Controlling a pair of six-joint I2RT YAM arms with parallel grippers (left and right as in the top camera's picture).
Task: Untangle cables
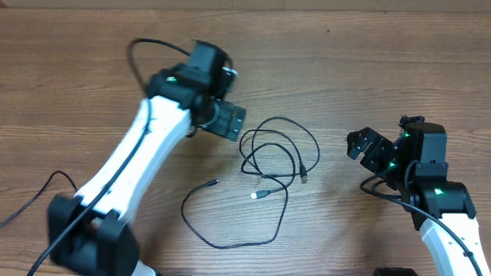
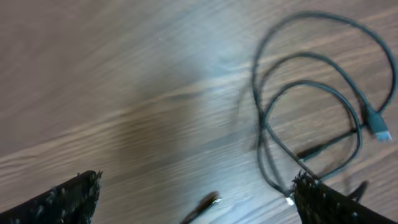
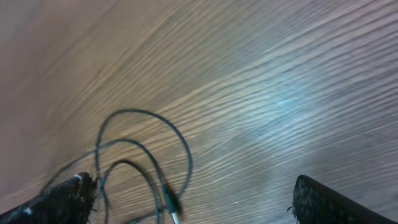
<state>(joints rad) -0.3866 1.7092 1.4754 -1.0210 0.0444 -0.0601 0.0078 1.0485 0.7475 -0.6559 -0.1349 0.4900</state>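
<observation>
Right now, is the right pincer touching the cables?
Apart. The overhead view shows a strip of bare table between the open right pincer and the nearest loop of the cables.

Right claw [image 3: 193,190] gapes wide; looped cables [image 3: 134,111] lie on wooden table [image 3: 280,74]

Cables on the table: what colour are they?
The cables are black, clearest in the overhead view.

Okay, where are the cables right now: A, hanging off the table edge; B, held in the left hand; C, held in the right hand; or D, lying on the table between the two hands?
D: the cables lie loose on the table, with the left hand and the right hand on either side, both open and empty.
</observation>
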